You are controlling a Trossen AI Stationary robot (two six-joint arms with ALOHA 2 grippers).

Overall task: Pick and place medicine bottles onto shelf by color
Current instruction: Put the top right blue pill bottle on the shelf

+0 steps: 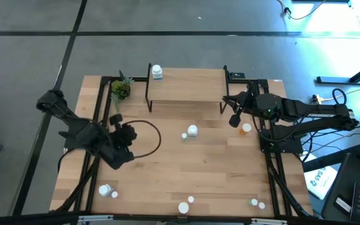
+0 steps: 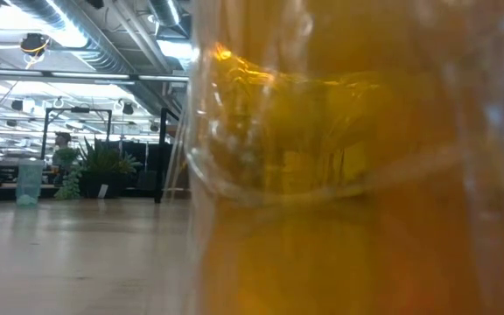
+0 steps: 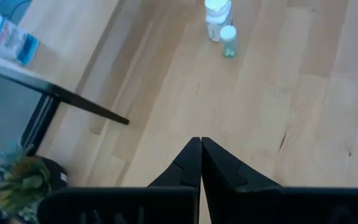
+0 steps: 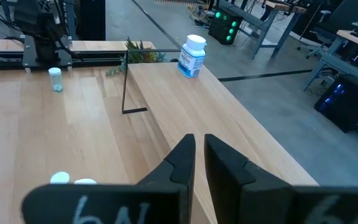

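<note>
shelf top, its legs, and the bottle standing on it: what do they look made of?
Shelf: top looks like pale wood, matte, with faint grain lines; solid or veneer can't be told. Its legs: thin black bars, probably painted metal, judging by how slim and straight they are. White bottle on the shelf: likely plastic, smooth white cap and body, blue printed label, slight sheen.

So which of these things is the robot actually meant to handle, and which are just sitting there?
Part of the job:
- shelf
- white bottle on the shelf
- bottles mid-table
- orange bottle
- bottles along the near edge

Just lying about:
- potted plant
- black cable
</note>
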